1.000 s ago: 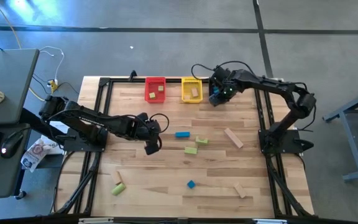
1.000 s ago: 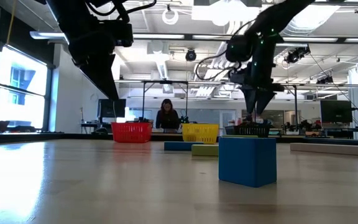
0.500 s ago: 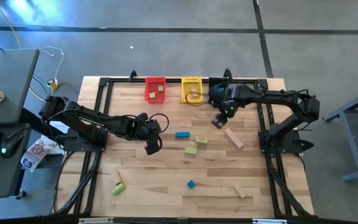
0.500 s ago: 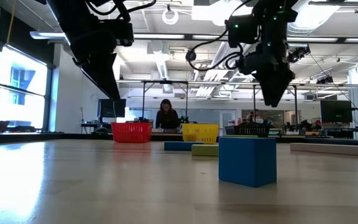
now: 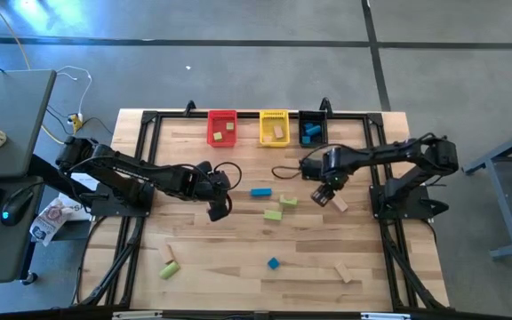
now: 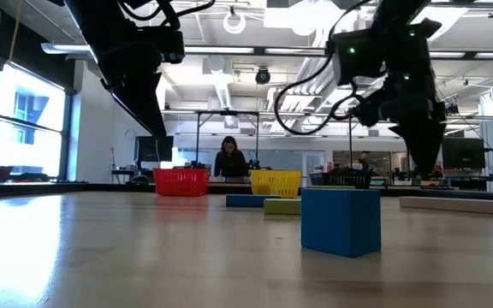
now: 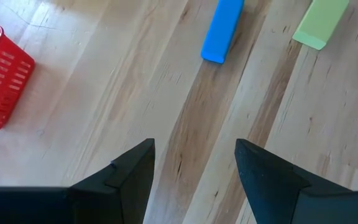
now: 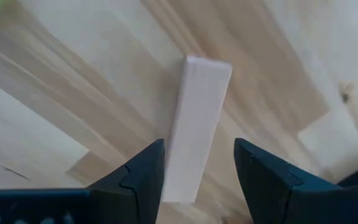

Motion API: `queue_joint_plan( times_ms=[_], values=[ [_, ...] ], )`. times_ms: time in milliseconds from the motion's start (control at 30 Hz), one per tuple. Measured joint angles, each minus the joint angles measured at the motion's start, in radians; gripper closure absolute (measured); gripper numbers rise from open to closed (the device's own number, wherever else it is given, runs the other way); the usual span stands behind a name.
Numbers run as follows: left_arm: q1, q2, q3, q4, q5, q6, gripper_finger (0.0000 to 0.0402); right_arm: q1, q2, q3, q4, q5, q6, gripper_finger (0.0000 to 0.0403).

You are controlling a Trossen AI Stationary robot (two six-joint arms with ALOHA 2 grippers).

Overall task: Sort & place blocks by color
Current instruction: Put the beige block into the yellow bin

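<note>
My right gripper (image 5: 322, 195) (image 8: 197, 163) is open and hangs low over the far end of a tan bar (image 5: 339, 204) (image 8: 199, 118). The bar lies flat on the table, with one finger on either side and a gap at each. In the low view this gripper (image 6: 423, 158) hangs above the bar (image 6: 456, 204). My left gripper (image 5: 216, 211) (image 7: 194, 165) is open and waits above bare wood left of a blue bar (image 5: 260, 191) (image 7: 223, 30). Green blocks (image 5: 288, 202) (image 5: 273, 214) and a blue cube (image 5: 274, 263) (image 6: 341, 221) rest on the table.
Red bin (image 5: 222, 126), yellow bin (image 5: 274, 127) and black bin (image 5: 311, 131) stand in a row at the far edge; a blue block lies in the black one. A tan block (image 5: 343, 271) sits near right, a green and tan pair (image 5: 168, 267) near left. A person shows behind the table.
My right gripper has left the black bin at the far edge, travelled toward the near edge and come down over the tan bar. With it gone, a blue block shows in the black bin. My left arm has kept still.
</note>
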Motion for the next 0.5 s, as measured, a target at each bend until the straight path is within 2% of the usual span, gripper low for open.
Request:
queue_joint_plan(
  times_ms=[267, 500],
  values=[
    [0.0, 0.0, 0.0, 0.0, 0.0, 0.0, 0.0195, 0.071, 0.0, -0.095, 0.014, -0.034, 0.125, 0.0224],
    [0.0, 0.0, 0.0, 0.0, 0.0, 0.0, 0.0195, 0.092, 0.0, -0.164, 0.064, -0.073, 0.169, 0.0224]
  ],
)
